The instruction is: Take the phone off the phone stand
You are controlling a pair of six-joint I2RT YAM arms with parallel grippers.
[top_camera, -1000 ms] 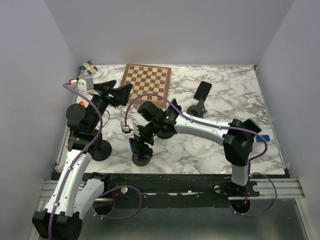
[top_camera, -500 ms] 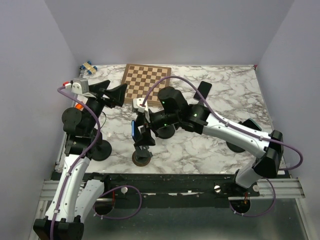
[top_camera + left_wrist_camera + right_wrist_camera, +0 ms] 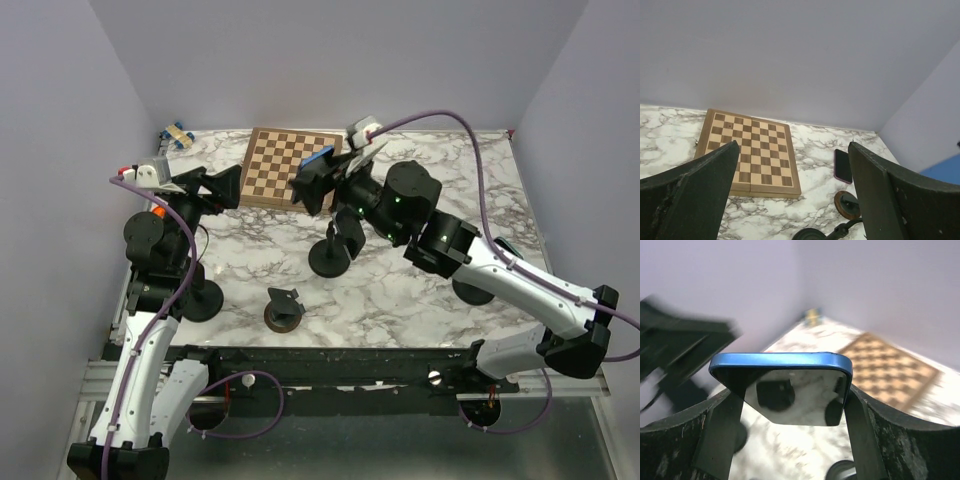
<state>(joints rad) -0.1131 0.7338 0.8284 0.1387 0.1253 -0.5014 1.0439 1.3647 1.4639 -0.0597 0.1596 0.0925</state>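
Note:
My right gripper [image 3: 322, 172] is shut on the blue phone [image 3: 318, 158] and holds it high in the air over the near right corner of the chessboard. In the right wrist view the blue phone [image 3: 785, 366] sits between the two fingers of my right gripper [image 3: 790, 405], its dark screen facing the camera. The phone stand [image 3: 283, 309], a brown round base with a black cradle, stands empty near the table's front edge. My left gripper [image 3: 213, 186] is open and empty, raised at the left; the left wrist view shows the left gripper [image 3: 792, 155] with nothing in it.
A chessboard [image 3: 291, 166] lies at the back. A black round-based stand [image 3: 328, 260] stands mid-table. In the left wrist view, a dark phone with a purple edge [image 3: 842, 166] lies flat beside another brown stand [image 3: 847, 204]. A small yellow and blue object [image 3: 177, 132] sits in the back left corner.
My right gripper has lifted the blue phone off the stand at the front and carried it up and back toward the chessboard. The left gripper has drawn back slightly.

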